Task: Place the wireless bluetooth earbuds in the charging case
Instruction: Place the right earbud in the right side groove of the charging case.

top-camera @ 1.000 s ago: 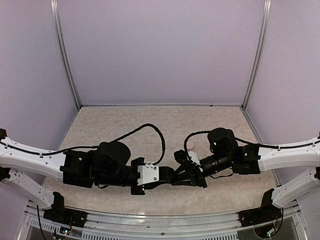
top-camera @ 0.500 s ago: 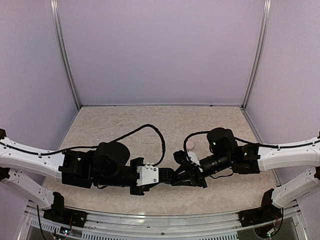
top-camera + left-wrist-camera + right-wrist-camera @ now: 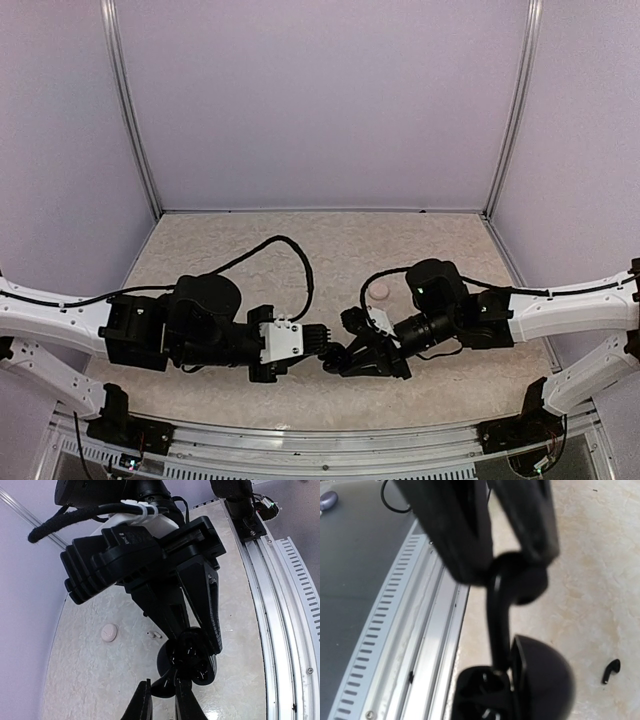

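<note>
Earbuds lie loose on the table: a black one [image 3: 611, 671] seen from the right wrist, and a pale one [image 3: 155, 635] near the puck [image 3: 380, 291]. Both are apart from the case [image 3: 189, 656]. It hangs open in the air above the near part of the table [image 3: 250, 235]. The right gripper [image 3: 196, 642] has its jaws clamped on it.

Since a second ago the left arm has slid slightly to the left, and the spot where the grippers meet has barely moved. The puck has not moved.

The left gripper [image 3: 162, 685] points at the case's lower edge, its jaws nearly together. They pinch an earbud. Whether any earbud sits inside the case is hidden.

The tabletop is beige and mottled like stone. Plain lilac walls [image 3: 320, 100] close it in on three sides, with metal posts [image 3: 130, 110] at the corners. A slotted metal rail [image 3: 280, 605] runs along the near edge.

Count: two arms, three earbuds in view, one black case, one pale puck.
</note>
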Motion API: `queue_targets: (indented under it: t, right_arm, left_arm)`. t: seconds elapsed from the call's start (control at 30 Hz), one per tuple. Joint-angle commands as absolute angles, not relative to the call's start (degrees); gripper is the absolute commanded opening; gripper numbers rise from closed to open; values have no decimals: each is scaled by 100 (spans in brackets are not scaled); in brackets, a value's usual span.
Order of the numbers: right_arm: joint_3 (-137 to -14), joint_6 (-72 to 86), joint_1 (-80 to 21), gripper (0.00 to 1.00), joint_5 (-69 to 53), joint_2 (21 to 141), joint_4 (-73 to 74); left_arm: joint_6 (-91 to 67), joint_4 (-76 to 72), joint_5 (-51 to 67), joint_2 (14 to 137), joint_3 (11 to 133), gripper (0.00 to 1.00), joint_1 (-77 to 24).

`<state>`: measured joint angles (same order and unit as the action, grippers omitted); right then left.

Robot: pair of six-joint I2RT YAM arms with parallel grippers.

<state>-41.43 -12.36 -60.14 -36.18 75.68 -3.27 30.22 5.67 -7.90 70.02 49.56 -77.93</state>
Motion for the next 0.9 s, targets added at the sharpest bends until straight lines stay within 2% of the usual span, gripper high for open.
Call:
queue_targets:
  t: [0.0,0.87]
  right_arm:
    - [-4320,-1291,-6073,0,-3647,7620,-279]
    - [-4247,-1195,-6073,0,-3585,7344,-545]
  left_arm:
    - [3068,602,-824,6873,5080,15,-7787]
    - [2980,589,-773,7435,5267,15,-7937]
